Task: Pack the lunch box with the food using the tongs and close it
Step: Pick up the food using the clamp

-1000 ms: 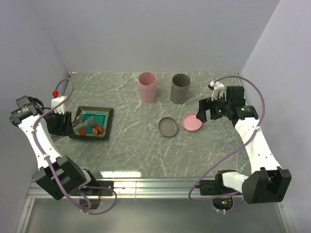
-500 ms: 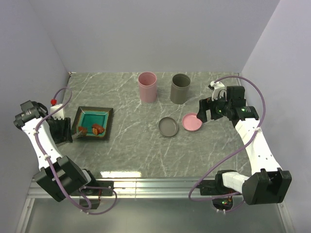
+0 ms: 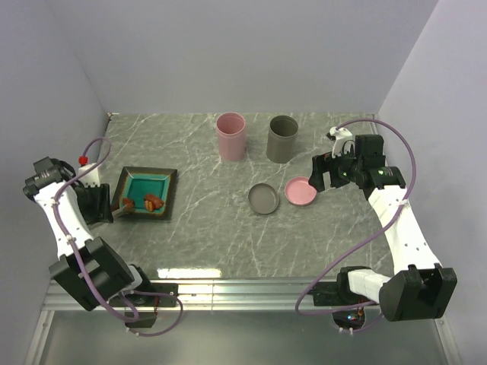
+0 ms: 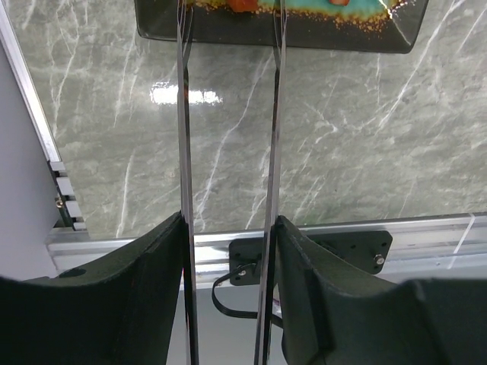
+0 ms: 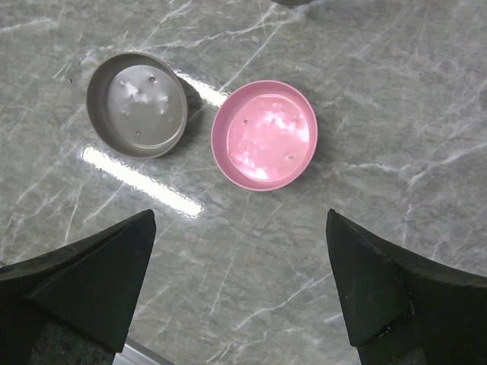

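Left claw (image 4: 228, 222) — pinching the tongs (image 4: 183, 114) partway shut, arms reaching over the rim of the tray (image 4: 342, 36) toward the food (image 3: 151, 202); best centre one piece between the tips, squeeze gently, lift straight; right claw (image 5: 242, 219) spread wide above the pink lid (image 5: 264, 135) — tong tips cut off, any catch unclear.

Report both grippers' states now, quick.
Left gripper: closed on the tongs.
Right gripper: open, holding nothing.
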Available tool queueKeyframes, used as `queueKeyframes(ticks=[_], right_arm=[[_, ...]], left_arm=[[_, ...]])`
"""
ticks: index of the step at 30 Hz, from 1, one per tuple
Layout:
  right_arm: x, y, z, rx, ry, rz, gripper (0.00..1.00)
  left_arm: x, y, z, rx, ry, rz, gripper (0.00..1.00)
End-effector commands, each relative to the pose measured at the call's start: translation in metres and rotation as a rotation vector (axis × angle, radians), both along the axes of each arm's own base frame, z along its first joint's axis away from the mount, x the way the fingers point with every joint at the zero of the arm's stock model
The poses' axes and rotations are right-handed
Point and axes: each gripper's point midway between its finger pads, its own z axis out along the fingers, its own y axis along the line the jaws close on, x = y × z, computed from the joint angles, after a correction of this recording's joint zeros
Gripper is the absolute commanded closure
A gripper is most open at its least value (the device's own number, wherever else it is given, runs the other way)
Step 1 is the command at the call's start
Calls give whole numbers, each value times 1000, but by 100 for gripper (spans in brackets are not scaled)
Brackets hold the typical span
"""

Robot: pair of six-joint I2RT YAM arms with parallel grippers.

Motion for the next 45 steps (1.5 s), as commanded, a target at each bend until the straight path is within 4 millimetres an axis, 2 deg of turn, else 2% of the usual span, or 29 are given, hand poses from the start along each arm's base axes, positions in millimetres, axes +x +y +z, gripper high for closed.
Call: queueKeyframes(ticks=[1,6,16,24,30,34,38,45], right_arm=[[1,0,11,-16,-56,8,0],[2,0,12,-15,-56,5,0],[3,-1,13,-18,-54,2,0],[2,-2,13,-21,-54,-1,0],[2,-2,14,-19,-60,-3,0],[1,-2,14,-20,-57,-2,0],[1,-3,14,-23,-60,-5,0],[0,-4,15,-25,-65,-9,0]], left_arm=[[10,0,0,-17,-32,0,47],[14,-1,-6,-24,-24,-2,47],[30,-14,-15,-38,-24,-51,49],[36,-11,-23,-26,-21,-29,52],[38,-11,-27,-24,-23,-12,48],[41,-16,-26,-13,-26,-27,49],[40,-15,-25,14,-24,-31,52],[28,-10,-23,62,5,-35,56]])
